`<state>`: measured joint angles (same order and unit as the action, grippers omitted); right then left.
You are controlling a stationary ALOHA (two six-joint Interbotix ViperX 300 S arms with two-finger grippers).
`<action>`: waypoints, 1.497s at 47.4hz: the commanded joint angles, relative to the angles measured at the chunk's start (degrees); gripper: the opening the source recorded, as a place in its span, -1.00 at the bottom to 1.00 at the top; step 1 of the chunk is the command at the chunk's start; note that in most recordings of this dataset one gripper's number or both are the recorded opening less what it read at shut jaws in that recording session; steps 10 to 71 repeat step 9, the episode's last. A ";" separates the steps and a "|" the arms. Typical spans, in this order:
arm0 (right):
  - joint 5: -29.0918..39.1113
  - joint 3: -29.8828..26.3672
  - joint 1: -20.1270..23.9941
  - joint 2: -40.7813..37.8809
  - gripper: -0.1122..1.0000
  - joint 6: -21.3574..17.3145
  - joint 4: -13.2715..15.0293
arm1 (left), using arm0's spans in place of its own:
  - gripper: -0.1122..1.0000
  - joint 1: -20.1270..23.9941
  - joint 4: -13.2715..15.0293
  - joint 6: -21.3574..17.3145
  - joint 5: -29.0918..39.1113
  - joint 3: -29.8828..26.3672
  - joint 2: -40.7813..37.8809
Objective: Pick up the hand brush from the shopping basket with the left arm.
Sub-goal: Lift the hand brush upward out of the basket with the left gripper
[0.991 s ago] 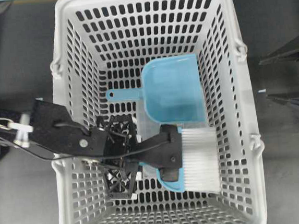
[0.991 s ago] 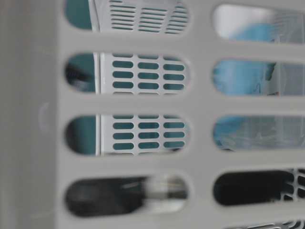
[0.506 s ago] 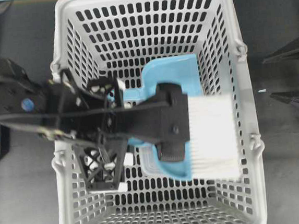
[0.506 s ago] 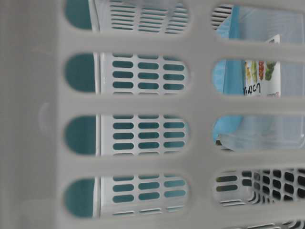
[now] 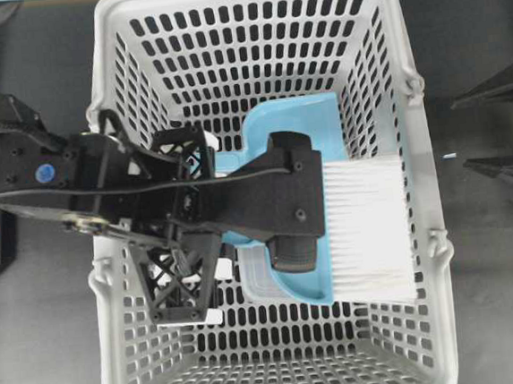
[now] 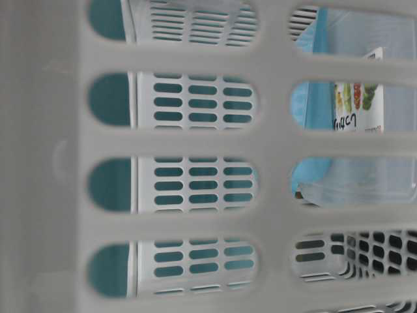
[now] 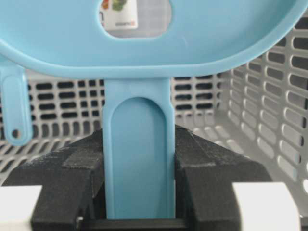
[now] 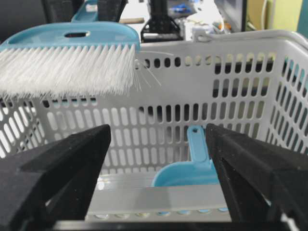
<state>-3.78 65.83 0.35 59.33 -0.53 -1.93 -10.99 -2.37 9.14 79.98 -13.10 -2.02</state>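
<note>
My left gripper [image 5: 213,230] is shut on the thin handle of the light blue hand brush [image 5: 367,227] and holds it up over the shopping basket [image 5: 102,170]. In the left wrist view both black fingers [image 7: 211,173] press the handle [image 7: 138,154], and the brush head [image 7: 144,38] fills the top. The right wrist view shows the brush [image 8: 67,67] with its white bristles above the basket's rim [image 8: 250,36]. My right gripper [image 8: 156,168] is open and empty, outside the basket's right wall [image 5: 456,136].
A light blue dustpan [image 5: 295,117] lies on the basket floor under the brush. Its handle with an end hole shows in the left wrist view [image 7: 14,110] and the right wrist view [image 8: 197,142]. The table-level view is filled by the basket's slotted wall [image 6: 195,143].
The left gripper has risen from the basket floor with the brush in it, now above the rim. In the last half second it only shifted slightly. The right arm has not moved.
</note>
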 commanded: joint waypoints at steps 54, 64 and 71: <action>-0.62 -0.53 0.09 -0.26 0.57 -0.09 0.00 | -0.38 -0.09 -0.18 0.35 -2.99 1.93 3.52; -0.62 -0.53 0.09 -0.26 0.57 -0.09 0.00 | -0.38 -0.09 -0.18 0.35 -2.99 1.93 3.52; -0.62 -0.53 0.09 -0.26 0.57 -0.09 0.00 | -0.38 -0.09 -0.18 0.35 -2.99 1.93 3.52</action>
